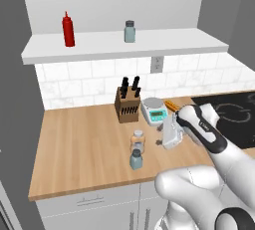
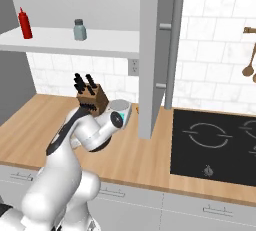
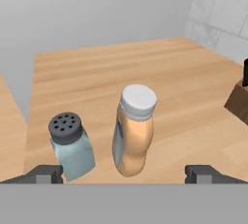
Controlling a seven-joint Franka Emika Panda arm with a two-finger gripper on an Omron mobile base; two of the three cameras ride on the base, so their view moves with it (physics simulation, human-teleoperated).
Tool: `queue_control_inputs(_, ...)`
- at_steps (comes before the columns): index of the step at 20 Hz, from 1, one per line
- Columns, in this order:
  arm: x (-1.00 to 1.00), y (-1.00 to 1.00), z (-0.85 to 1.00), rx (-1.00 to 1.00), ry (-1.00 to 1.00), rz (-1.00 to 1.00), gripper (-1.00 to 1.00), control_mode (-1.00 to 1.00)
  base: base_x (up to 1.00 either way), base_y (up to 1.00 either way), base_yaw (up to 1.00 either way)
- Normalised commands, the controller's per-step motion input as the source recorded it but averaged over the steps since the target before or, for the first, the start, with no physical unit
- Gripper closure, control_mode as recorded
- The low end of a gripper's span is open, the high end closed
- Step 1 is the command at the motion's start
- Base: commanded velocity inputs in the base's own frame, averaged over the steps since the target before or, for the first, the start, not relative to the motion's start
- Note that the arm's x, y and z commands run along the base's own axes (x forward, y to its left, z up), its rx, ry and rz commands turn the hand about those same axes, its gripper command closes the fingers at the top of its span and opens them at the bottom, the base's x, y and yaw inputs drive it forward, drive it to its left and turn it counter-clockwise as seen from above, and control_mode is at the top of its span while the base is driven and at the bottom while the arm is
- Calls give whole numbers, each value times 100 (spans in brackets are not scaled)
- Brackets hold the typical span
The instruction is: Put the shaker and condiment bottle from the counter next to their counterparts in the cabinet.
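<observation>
On the light-wood counter (image 1: pixel 79 144) the tan-orange condiment bottle (image 1: pixel 138 141) with a whitish cap stands upright. The blue-grey shaker (image 1: pixel 135 159) with a dark cap stands just in front of it. My gripper (image 1: pixel 162 141) hovers just right of the bottle and points at it, open and holding nothing. In the hand view the condiment bottle (image 3: pixel 134 136) and the shaker (image 3: pixel 71 145) stand side by side just ahead of the gripper (image 3: pixel 125 174), within the span of its wide-apart fingertips (image 3: pixel 46 173). On the cabinet shelf (image 1: pixel 99 45) stand the red squeeze bottle (image 1: pixel 68 30) and the pale shaker (image 1: pixel 129 31).
A knife block (image 1: pixel 127 105) and a small kitchen scale (image 1: pixel 154 110) stand behind the bottle near the tiled wall. A black cooktop (image 2: pixel 215 145) lies to the right. A grey cabinet panel (image 2: pixel 152 50) hangs right of the shelf. Bare counter stretches to the left.
</observation>
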Motion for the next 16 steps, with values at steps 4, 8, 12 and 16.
queue_control_inputs(4,0,24,-28,4,0,0,-100,-100,0,0,0)
queue_control_inputs(8,0,29,-20,3,0,0,-100,-100,0,0,0)
queue_control_inputs(12,0,30,-22,1,0,0,-100,-100,0,0,0)
queue_control_inputs(16,3,21,-18,0,0,0,-100,-100,0,0,0)
